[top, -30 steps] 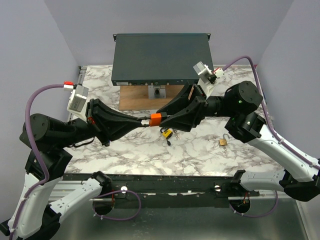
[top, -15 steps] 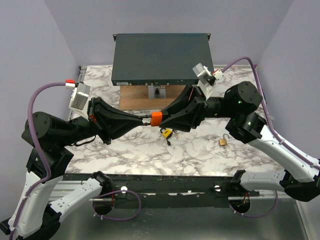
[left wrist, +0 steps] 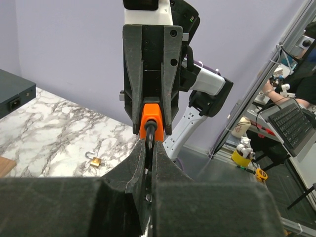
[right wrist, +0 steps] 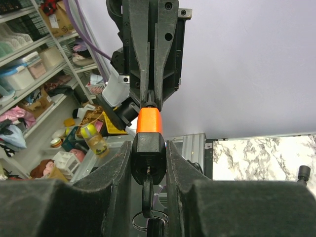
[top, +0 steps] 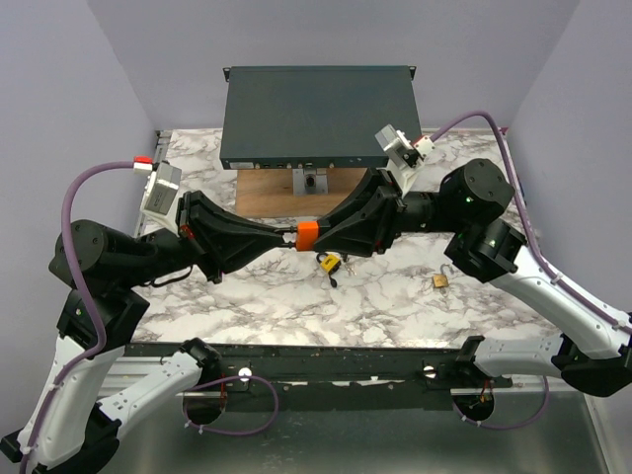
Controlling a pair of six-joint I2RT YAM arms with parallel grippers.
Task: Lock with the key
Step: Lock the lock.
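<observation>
An orange and black padlock, with the key in its bottom, hangs in the air over the middle of the table, between my two grippers, which meet tip to tip. My left gripper (top: 292, 237) is shut on its thin dark shackle (left wrist: 149, 140), with the orange body (left wrist: 150, 121) just past the fingertips. My right gripper (top: 318, 237) comes from the other side. Its fingers (right wrist: 123, 163) press both sides of the black block (right wrist: 148, 153) behind the orange body (right wrist: 149, 120). A ring with dark keys (right wrist: 148, 219) hangs below that block.
A yellow-bodied padlock (top: 331, 263) lies on the marble table (top: 395, 306) just below the grippers. A small brass padlock (top: 441, 280) lies to the right. At the back, a dark flat box (top: 316, 114) stands behind a wooden board (top: 267, 193) with a metal fitting (top: 311, 181).
The right gripper's jaws have narrowed onto the block behind the orange body. Both arms have shifted slightly; the padlock stays in the same spot between them.
</observation>
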